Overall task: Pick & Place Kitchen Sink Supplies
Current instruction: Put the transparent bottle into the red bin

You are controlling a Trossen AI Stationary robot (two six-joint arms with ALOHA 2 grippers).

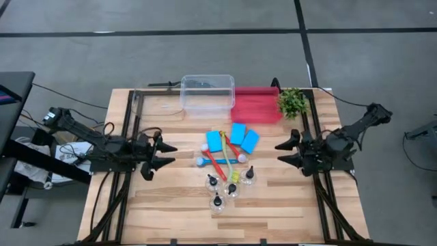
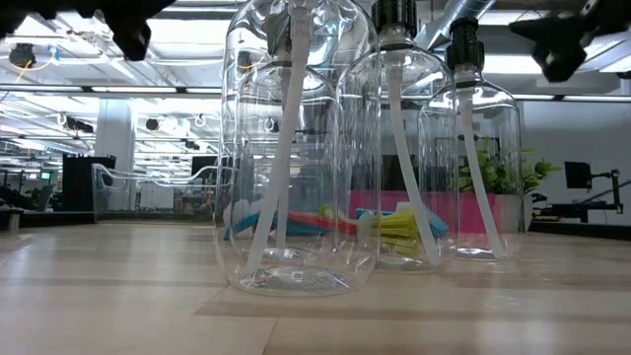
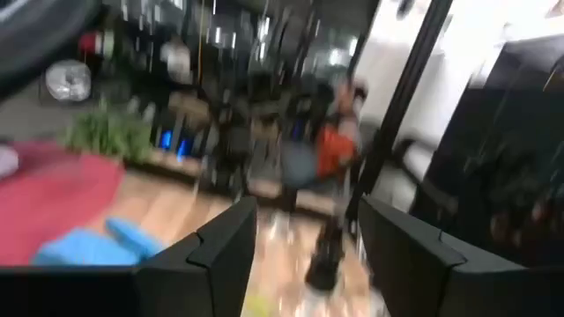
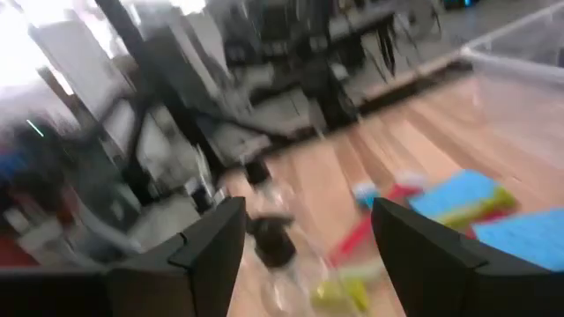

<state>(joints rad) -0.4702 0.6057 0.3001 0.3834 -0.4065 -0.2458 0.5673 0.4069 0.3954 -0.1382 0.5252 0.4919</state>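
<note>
High view: supplies heaped mid-table between left gripper point(image 1: 166, 154) and right gripper point(image 1: 287, 152), both open and empty, bottles point(image 1: 232, 187) marginally nearer the right.

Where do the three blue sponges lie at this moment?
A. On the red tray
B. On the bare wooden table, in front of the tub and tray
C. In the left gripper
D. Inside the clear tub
B: in the high view the blue sponges lie on the wood, short of the clear tub and red tray.
</note>
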